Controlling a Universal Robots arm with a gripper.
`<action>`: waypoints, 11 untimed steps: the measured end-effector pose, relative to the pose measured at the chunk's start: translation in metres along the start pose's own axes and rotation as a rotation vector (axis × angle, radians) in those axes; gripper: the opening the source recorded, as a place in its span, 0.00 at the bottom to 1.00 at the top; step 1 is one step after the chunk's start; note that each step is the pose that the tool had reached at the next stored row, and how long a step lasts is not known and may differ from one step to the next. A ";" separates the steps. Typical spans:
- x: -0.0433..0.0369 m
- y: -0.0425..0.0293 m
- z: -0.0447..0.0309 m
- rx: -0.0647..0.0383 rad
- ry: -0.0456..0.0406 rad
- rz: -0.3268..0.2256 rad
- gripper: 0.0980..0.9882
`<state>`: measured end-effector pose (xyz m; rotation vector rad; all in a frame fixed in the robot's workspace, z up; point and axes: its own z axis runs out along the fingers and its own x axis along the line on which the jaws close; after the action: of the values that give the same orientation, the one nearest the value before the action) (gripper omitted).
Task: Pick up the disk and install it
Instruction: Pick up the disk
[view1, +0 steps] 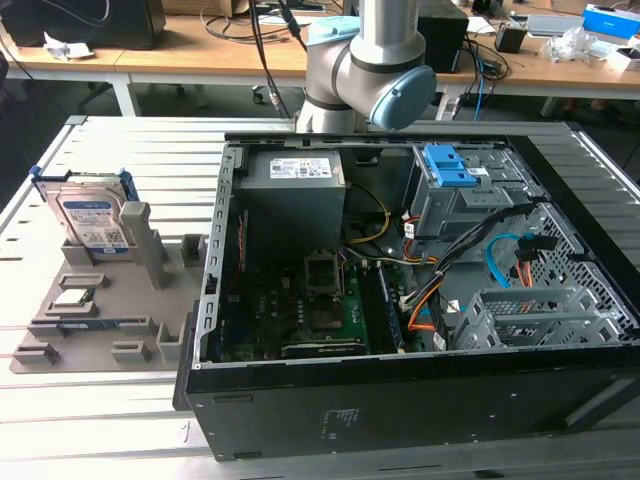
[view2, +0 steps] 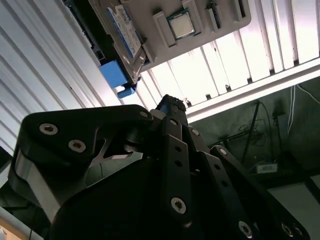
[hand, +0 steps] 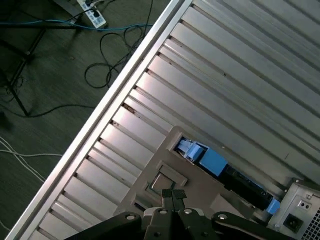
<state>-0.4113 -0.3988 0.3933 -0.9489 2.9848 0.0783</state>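
My gripper (hand: 173, 194) is pinched narrow and empty above the grey plastic holder tray (view1: 120, 305). The silver-grey metal disk with blue side rails (view1: 92, 215) stands there below the gripper, untouched. Pickup and installation both remain.

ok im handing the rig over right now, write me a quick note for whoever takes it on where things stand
Gripper: shut, holding nothing, apart from the disk.
Disk: propped upright in its slot in the grey holder tray, at the exterior view's left, beside the open computer case. Its blue side rails are on. The processor chip sits in the same tray.
Done: nothing that shows; the disk is not yet picked up.
Left: the pick-up and the install into the case.
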 end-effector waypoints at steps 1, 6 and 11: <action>0.0000 0.0000 0.0000 0.000 0.0005 -0.010 0.01; 0.0000 0.0000 0.0000 -0.002 0.0043 -0.094 0.01; 0.0000 0.0000 0.0000 -0.004 0.0070 -0.155 0.01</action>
<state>-0.4112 -0.3988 0.3933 -1.1789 2.9059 0.0792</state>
